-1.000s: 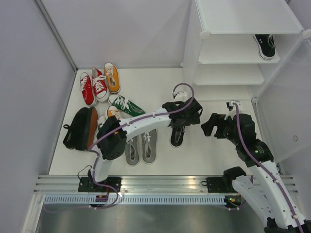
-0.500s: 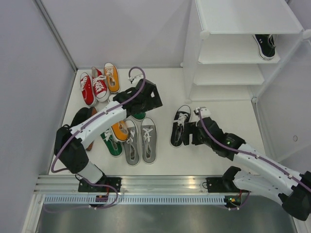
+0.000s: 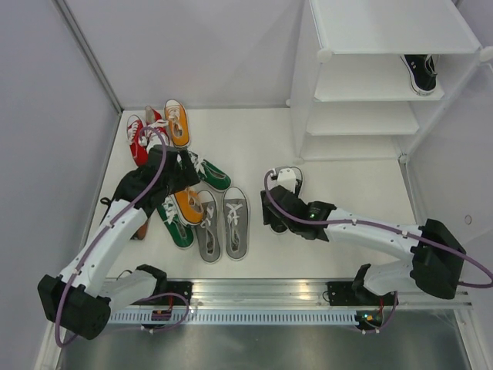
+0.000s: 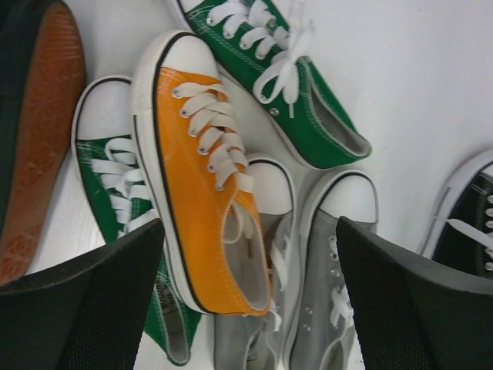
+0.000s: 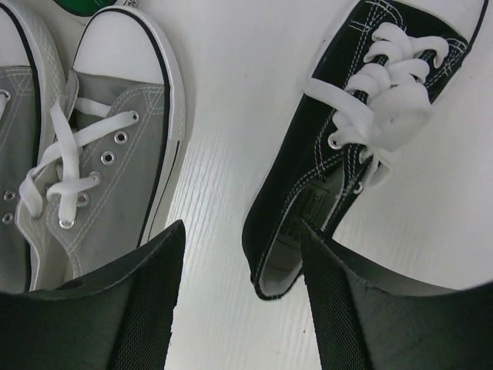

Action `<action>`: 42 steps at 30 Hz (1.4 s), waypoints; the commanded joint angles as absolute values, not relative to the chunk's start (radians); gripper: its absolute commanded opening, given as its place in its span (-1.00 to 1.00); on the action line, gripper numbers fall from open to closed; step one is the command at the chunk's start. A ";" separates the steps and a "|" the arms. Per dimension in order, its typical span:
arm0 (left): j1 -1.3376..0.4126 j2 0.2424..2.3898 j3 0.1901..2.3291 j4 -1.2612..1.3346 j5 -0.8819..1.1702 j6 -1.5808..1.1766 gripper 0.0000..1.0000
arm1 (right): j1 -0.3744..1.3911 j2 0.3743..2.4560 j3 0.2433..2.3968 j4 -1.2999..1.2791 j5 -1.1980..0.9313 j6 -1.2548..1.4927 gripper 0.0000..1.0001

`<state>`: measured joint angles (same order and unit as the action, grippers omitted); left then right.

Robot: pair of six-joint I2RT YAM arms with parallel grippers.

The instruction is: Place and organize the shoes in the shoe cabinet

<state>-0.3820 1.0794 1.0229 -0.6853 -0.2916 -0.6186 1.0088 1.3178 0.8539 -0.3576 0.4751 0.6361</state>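
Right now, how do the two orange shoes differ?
The far orange shoe lies flat on the floor beside the red shoes. The near orange shoe lies partly on a green shoe and a grey shoe. The open left gripper hovers over the near one, and no gripper is at the far one. Both are low-tops with white laces and soles, sole down.
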 commanded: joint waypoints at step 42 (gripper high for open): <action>-0.331 1.037 0.891 -0.623 -0.419 -0.382 0.95 | 1.017 1.549 0.854 -0.377 0.515 0.779 0.20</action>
<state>-0.3351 1.0386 0.8814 -0.6548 -0.4088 -0.4206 1.0180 1.5131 0.8623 -0.4179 0.5522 0.7769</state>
